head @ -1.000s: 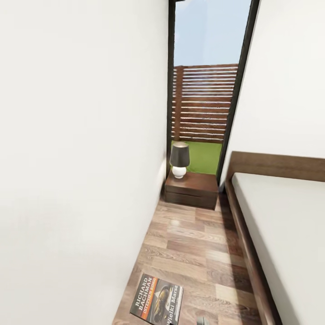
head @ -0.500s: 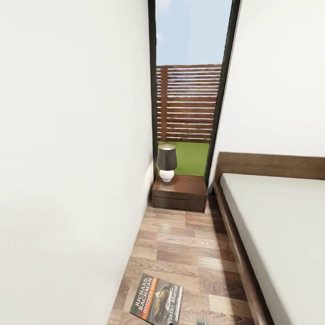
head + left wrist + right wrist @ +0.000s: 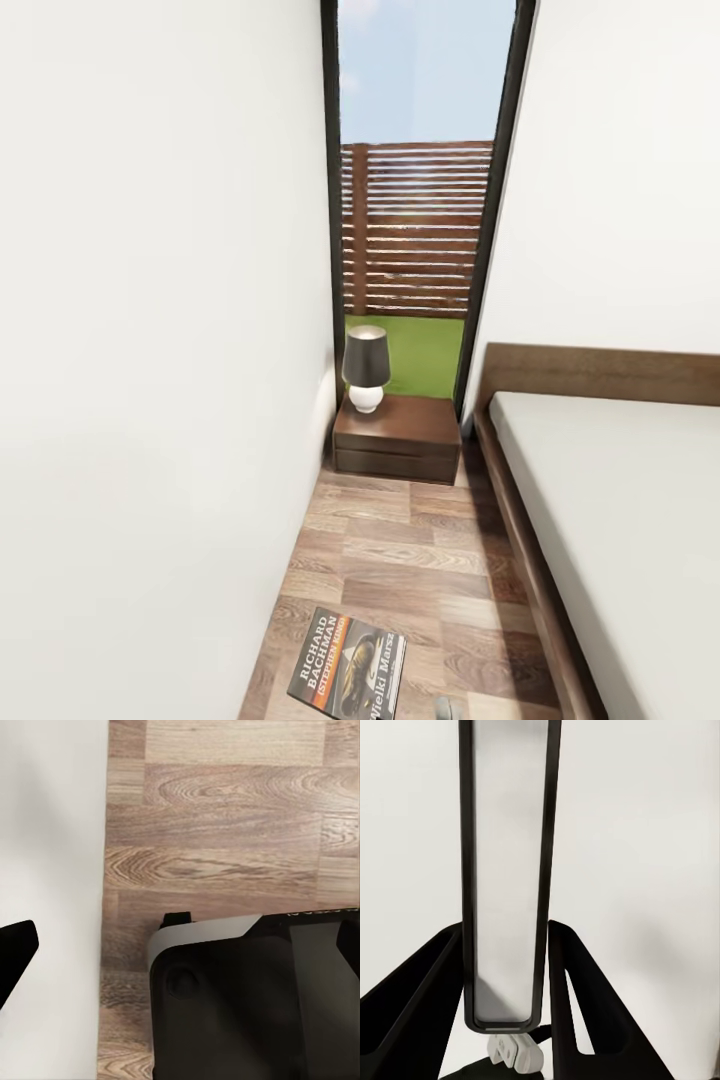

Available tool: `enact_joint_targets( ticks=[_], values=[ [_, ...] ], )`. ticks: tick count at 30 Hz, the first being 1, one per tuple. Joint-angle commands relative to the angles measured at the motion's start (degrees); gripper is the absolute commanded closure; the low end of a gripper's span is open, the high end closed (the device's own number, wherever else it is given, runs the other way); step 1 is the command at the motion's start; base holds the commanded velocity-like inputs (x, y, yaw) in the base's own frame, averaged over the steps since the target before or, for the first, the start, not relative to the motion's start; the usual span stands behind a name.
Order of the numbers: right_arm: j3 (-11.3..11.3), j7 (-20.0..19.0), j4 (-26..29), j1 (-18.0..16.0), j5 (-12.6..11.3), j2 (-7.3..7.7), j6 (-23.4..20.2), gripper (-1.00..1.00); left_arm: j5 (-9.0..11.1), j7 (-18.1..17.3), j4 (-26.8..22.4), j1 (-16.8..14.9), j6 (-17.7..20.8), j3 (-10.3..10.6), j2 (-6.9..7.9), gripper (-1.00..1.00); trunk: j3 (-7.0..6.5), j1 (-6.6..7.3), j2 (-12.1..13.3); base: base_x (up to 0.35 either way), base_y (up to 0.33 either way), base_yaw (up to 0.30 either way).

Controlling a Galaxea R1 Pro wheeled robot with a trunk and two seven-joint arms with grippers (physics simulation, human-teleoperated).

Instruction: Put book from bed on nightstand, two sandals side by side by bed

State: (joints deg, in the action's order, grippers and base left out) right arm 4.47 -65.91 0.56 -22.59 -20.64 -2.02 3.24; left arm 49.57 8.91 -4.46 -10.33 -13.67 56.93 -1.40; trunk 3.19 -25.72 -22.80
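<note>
Book (image 3: 348, 668) edge-on in right gripper (image 3: 506, 937), clamped. Nightstand (image 3: 398, 440) dead ahead, well apart, btwn wall & bed (image 3: 620, 520); lamp (image 3: 366, 368) on its left half. We can't tell left gripper's state.

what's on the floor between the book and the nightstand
Nothing: in the head view, bare wood floor runs from the book to the nightstand.

A narrow strip of wooden floor (image 3: 430, 550) runs toward 12 o'clock, hemmed by the white wall (image 3: 150, 400) at 9 o'clock and the bed (image 3: 610, 520) at 3 o'clock. The nightstand (image 3: 398, 438) closes the far end; a lamp (image 3: 366, 368) occupies its left corner, the rest of the top bare. The book (image 3: 348, 675) is held in the right gripper at 6 o'clock, near the wall.
</note>
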Motion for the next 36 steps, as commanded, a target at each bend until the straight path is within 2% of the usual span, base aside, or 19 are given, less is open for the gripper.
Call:
enact_joint_targets(
  ticks=[1,20,26,36],
  values=[
    [0.6,-0.1,0.0,0.0,0.4,-0.01,0.4,1.0,0.3,0.3,0.0,0.0,-0.1,0.5,0.0,-1.0,0.12,-0.07,-0.1,0.314,-0.003,-0.002],
    [0.6,-0.1,0.0,0.1,0.4,-0.01,0.4,1.0,0.3,0.3,0.0,0.0,-0.1,0.5,0.0,-1.0,0.12,-0.07,-0.1,0.314,-0.005,-0.034],
    [0.6,-0.1,0.0,0.1,0.4,-0.01,0.4,1.0,0.3,0.3,0.0,0.0,-0.1,0.5,0.0,-1.0,0.12,-0.07,-0.1,0.314,-0.065,-0.158],
    [0.6,-0.1,0.0,0.1,0.4,-0.01,0.4,1.0,0.3,0.3,0.0,0.0,-0.1,0.5,0.0,-1.0,0.12,-0.07,-0.1,0.306,-0.108,-0.035]
  ],
)
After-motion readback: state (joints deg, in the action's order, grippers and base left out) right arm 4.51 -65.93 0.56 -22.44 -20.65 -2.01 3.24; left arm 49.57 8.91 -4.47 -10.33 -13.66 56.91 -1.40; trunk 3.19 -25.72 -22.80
